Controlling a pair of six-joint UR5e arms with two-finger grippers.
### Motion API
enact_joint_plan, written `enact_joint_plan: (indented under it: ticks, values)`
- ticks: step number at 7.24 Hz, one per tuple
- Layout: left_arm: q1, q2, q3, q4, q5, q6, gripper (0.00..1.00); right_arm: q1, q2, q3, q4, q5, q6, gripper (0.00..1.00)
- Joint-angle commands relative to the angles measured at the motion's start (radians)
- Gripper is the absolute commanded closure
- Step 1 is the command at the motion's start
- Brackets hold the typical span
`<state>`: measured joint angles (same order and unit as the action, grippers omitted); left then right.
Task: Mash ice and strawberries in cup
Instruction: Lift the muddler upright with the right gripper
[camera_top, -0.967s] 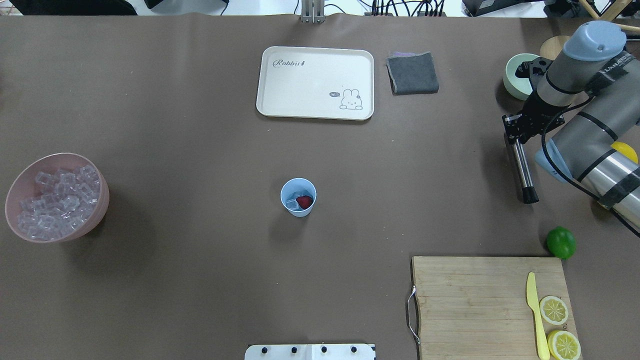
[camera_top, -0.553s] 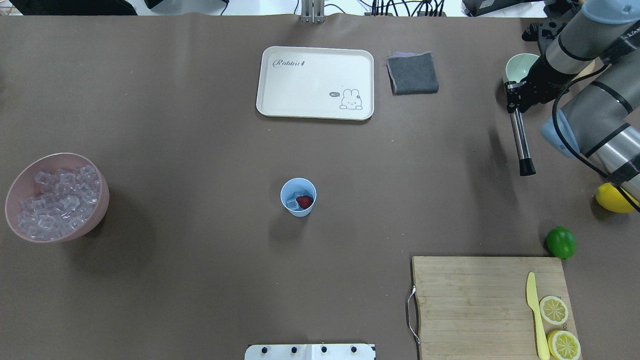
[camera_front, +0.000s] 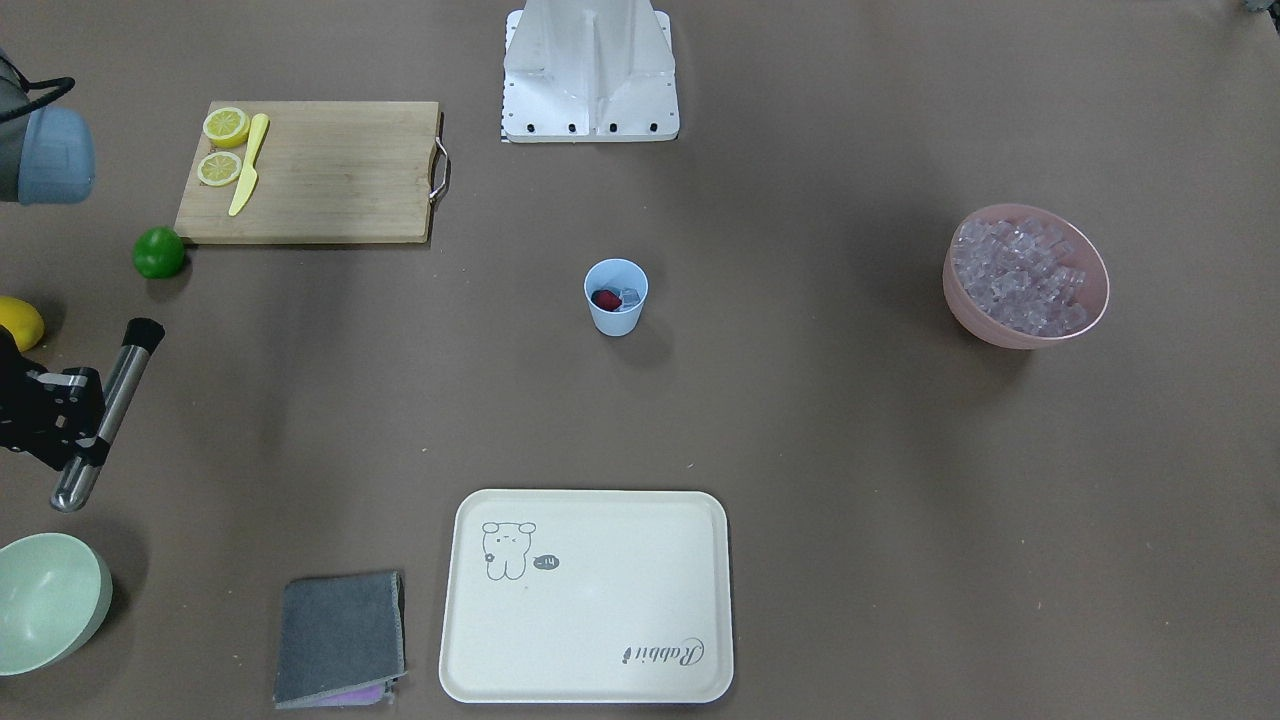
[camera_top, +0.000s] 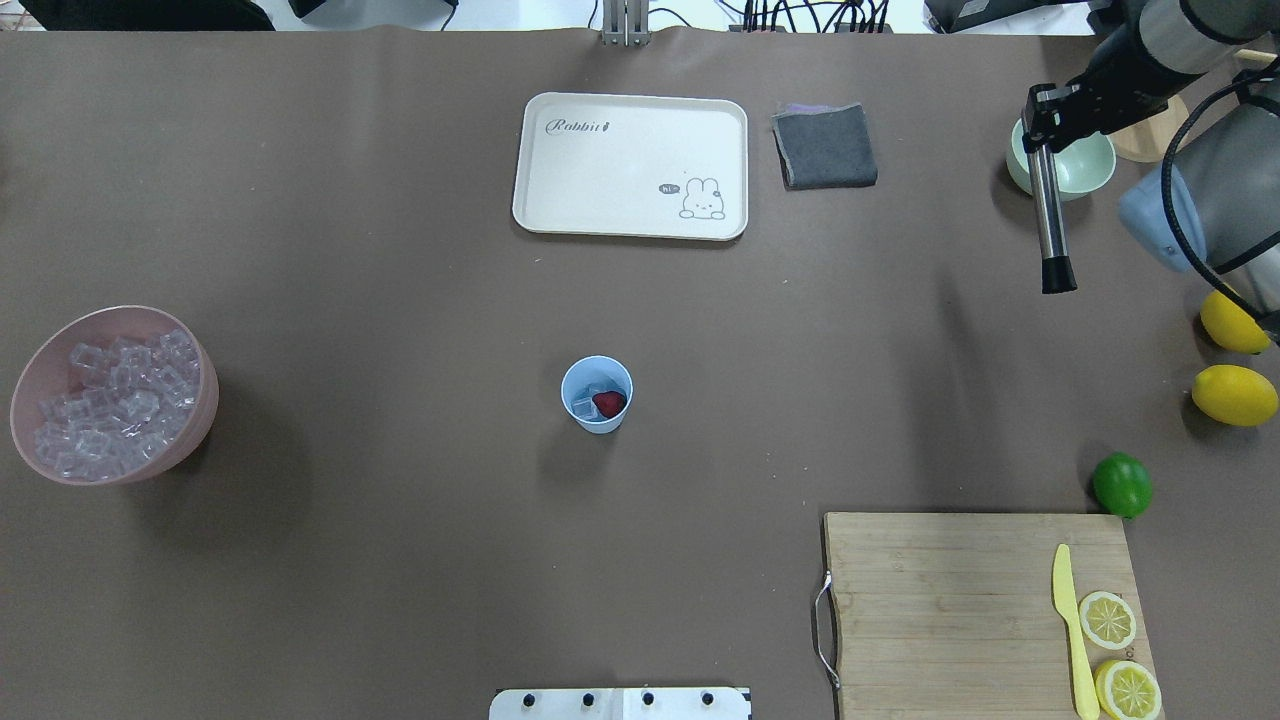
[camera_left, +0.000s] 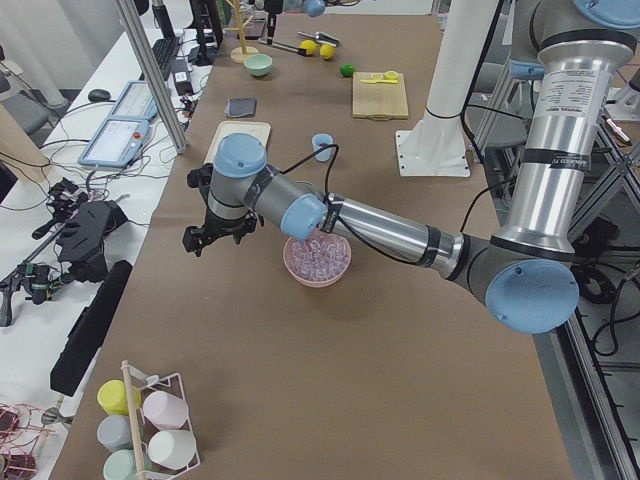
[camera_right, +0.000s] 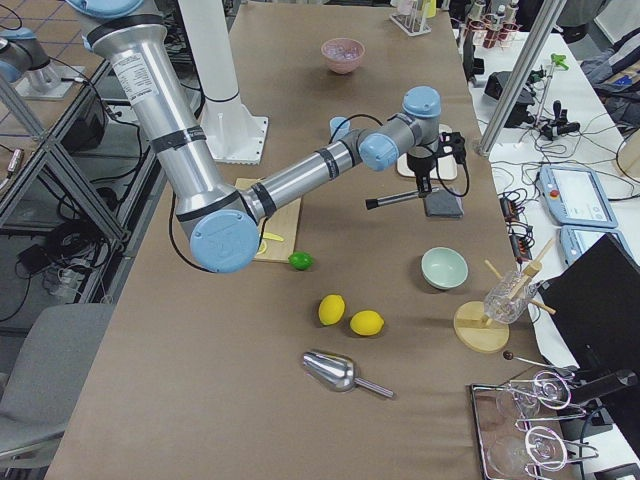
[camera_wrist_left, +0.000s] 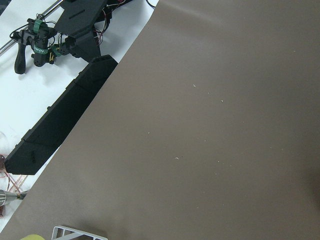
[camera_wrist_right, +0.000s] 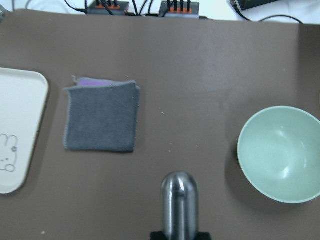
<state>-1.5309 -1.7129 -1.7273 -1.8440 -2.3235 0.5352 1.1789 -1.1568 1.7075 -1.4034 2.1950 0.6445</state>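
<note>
my left gripper (camera_left: 203, 240) hangs beside the pink bowl (camera_top: 208, 400); it is wide open. the cup (camera_top: 600, 427) stands mid-table with ice (camera_top: 583, 406) and strawberry (camera_top: 609, 404) inside, ready for mashing. far right, my right gripper (camera_top: 1045, 108) clamps the masher (camera_top: 1048, 220), well apart from the cup.

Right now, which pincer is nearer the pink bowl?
Left. The left pincer hangs close beside the pink bowl; the right pincer, gripping the muddler, is far off by the green bowl.
</note>
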Motion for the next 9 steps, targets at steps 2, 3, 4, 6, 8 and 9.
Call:
enact_joint_plan:
  ticks: [2, 3, 4, 6, 8, 9]
  values:
    - [0.000, 0.070, -0.003, 0.000, -0.004, 0.002, 0.03, 0.001, 0.008, 0.168, 0.014, -0.061, 0.041, 1.00]
    - [0.000, 0.079, 0.008, 0.003, -0.002, 0.002, 0.03, -0.013, 0.017, 0.219, 0.014, -0.063, 0.044, 1.00]
    - [0.000, 0.103, 0.012, 0.003, -0.003, 0.002, 0.03, -0.045, 0.054, 0.246, 0.015, -0.093, 0.091, 1.00]
    - [0.000, 0.131, 0.032, 0.002, -0.002, 0.002, 0.03, -0.154, 0.109, 0.308, 0.045, -0.239, 0.187, 1.00]
    - [0.000, 0.127, 0.081, -0.006, -0.002, 0.002, 0.03, -0.281, 0.098, 0.307, 0.247, -0.450, 0.283, 1.00]
    - [0.000, 0.127, 0.083, -0.006, -0.002, 0.000, 0.03, -0.383, 0.095, 0.297, 0.335, -0.595, 0.300, 1.00]
